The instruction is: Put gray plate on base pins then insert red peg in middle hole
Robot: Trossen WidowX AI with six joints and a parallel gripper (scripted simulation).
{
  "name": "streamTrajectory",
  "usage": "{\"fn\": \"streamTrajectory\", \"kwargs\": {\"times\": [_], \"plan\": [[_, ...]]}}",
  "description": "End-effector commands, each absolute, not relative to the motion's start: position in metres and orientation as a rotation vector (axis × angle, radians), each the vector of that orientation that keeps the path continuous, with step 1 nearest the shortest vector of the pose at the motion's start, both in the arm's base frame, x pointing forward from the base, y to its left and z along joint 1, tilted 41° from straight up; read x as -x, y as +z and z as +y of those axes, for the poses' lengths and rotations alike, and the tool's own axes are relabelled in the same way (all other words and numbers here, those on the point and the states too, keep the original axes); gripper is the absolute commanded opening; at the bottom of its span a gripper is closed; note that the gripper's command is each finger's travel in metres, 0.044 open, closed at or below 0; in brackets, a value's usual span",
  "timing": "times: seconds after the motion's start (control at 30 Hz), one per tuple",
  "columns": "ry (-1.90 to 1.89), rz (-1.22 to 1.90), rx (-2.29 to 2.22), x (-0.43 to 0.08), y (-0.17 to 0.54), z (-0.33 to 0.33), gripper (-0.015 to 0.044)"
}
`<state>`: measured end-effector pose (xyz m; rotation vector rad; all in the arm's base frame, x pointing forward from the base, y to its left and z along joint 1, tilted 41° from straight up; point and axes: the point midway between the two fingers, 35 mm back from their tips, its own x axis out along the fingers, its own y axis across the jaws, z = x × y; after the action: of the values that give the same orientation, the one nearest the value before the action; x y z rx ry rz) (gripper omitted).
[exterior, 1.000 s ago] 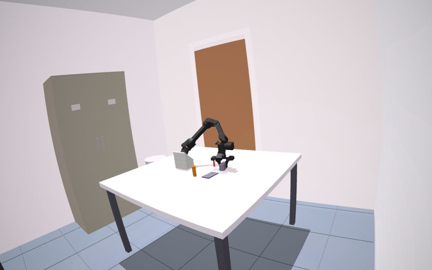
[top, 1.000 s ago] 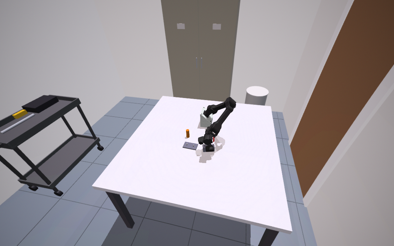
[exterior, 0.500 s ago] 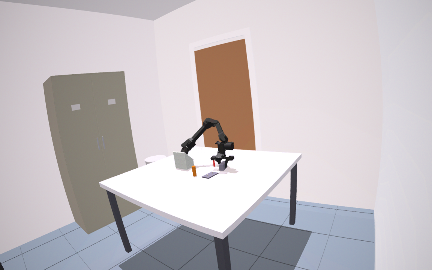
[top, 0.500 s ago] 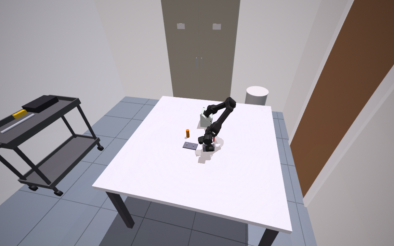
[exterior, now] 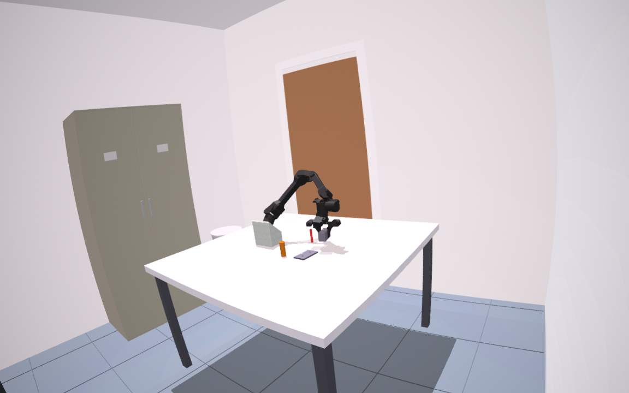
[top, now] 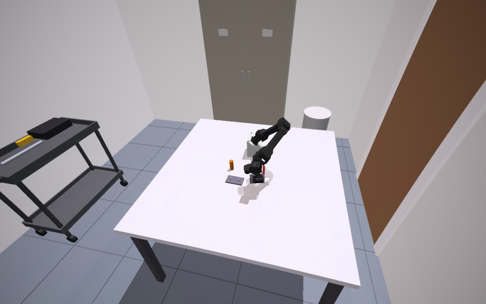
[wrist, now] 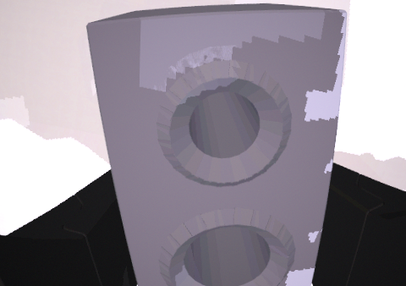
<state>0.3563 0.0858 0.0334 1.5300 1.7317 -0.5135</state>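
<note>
Gray-tiled floor, a brown door (top: 430, 113) (exterior: 327, 141), a tall cabinet (top: 248, 56) (exterior: 126, 210) (olive, double-doored), pale walls.

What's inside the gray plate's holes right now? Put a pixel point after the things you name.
In the wrist view, two holes of the gray plate (top: 252, 180) (exterior: 323, 235) (wrist: 220, 197) show bare walls, nothing inserted. The third hole isn't visible.
</note>
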Motion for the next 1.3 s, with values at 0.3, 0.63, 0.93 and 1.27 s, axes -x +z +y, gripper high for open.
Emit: {"fn": "streamTrajectory", "kwargs": {"times": [0.3,0.63,0.93,1.27], "plan": [[-0.508,1.717,-1.528,-0.357,0.067,0.057,0.0],[-0.509,1.722,-1.528,-0.351,0.092,0.038,0.0],[-0.51,1.725,-1.53,-0.347,0.105,0.028,0.0],[-0.561,1.721,-1.565,-0.352,0.078,0.015,0.0]]}}
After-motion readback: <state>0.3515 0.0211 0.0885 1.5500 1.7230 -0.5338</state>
